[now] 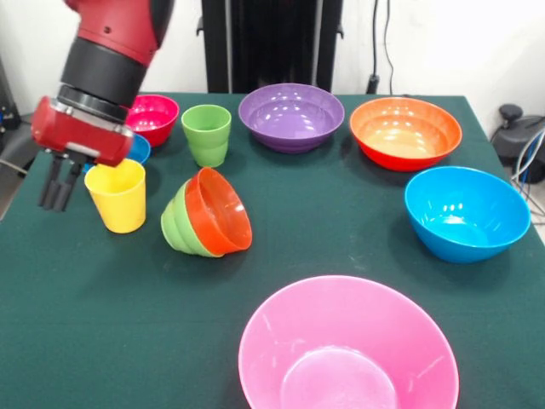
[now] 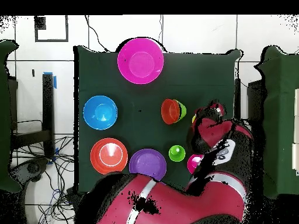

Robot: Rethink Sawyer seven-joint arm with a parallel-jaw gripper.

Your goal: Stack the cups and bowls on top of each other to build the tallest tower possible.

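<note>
Right now my gripper (image 1: 60,189) hangs low at the table's edge, just beside the yellow cup (image 1: 117,195), on the side of it away from the other dishes. My two dark fingers (image 1: 51,186) sit close together with nothing between them, and they are not touching the cup. From overhead my arm covers that corner, so only a sliver of the yellow cup (image 2: 194,119) shows past my wrist.

The yellow cup stands upright, mouth up. Behind it, mostly hidden by my red wrist housing, a small dark blue bowl (image 1: 139,150) peeks out, and just beyond that sits the small magenta-red bowl (image 1: 153,118). The light green cup (image 1: 207,134) stands upright next to it, near the large purple bowl (image 1: 291,117). The large orange bowl (image 1: 405,132) comes next along the far side, and the large light blue bowl (image 1: 467,212) rests alone nearer the camera on that same side. The large pink bowl (image 1: 347,345) sits closest to the front camera.

The small orange-red bowl (image 1: 219,211) is nested inside the small light green bowl (image 1: 176,223), and the pair lies tipped on its side in the middle of the green table (image 1: 85,324), mouth facing the large light blue bowl. It lies near the yellow cup without touching it.
</note>
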